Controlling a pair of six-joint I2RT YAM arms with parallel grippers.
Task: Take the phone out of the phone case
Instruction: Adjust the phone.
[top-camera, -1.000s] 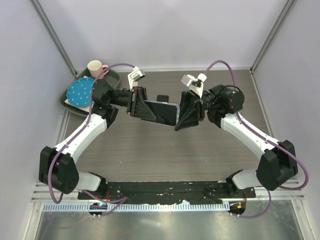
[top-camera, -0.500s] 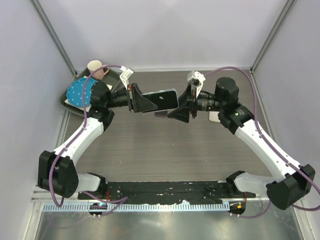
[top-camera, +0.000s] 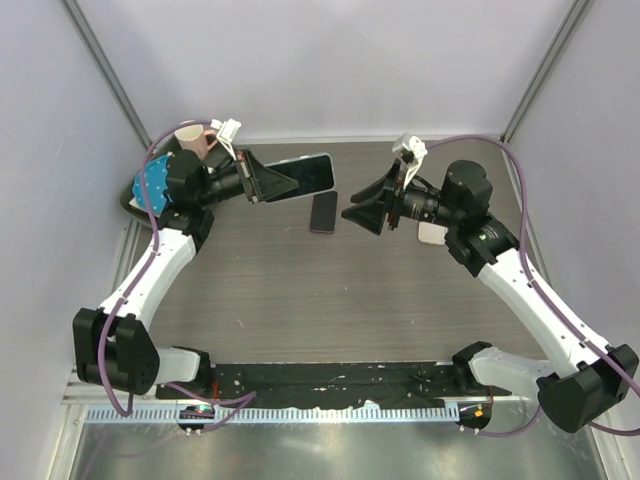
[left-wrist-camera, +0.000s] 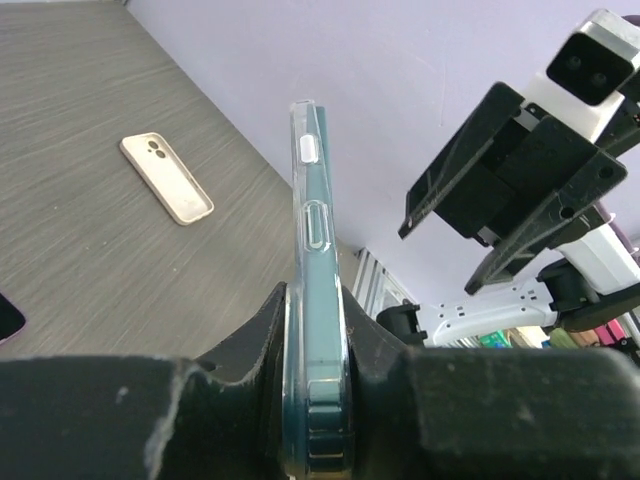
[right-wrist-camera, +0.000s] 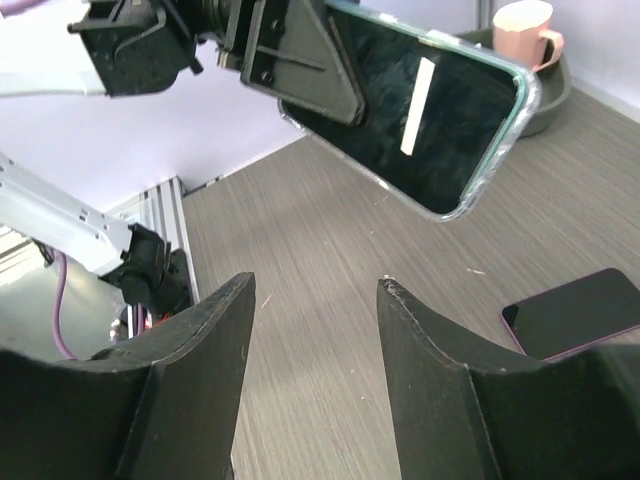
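Note:
A teal phone in a clear case (top-camera: 303, 174) is held in the air at the back left, clamped at its left end by my left gripper (top-camera: 278, 183). The left wrist view shows it edge-on (left-wrist-camera: 315, 230) between the shut fingers (left-wrist-camera: 250, 340). In the right wrist view its dark screen (right-wrist-camera: 420, 110) faces the camera, clear rim all round. My right gripper (top-camera: 357, 212) is open and empty, apart from the phone to its left; its fingers (right-wrist-camera: 210, 340) hang over bare table.
A dark phone with a pink edge (top-camera: 323, 211) lies on the table between the grippers (right-wrist-camera: 575, 312). A cream case (top-camera: 432, 232) lies under the right arm (left-wrist-camera: 166, 177). A pink mug (top-camera: 192, 135), a dark tray (top-camera: 222, 157) and a blue dotted disc (top-camera: 158, 184) stand at the back left.
My left gripper has carried the cased phone back and to the left. My right gripper has come off the phone's right end and moved toward the back, open.

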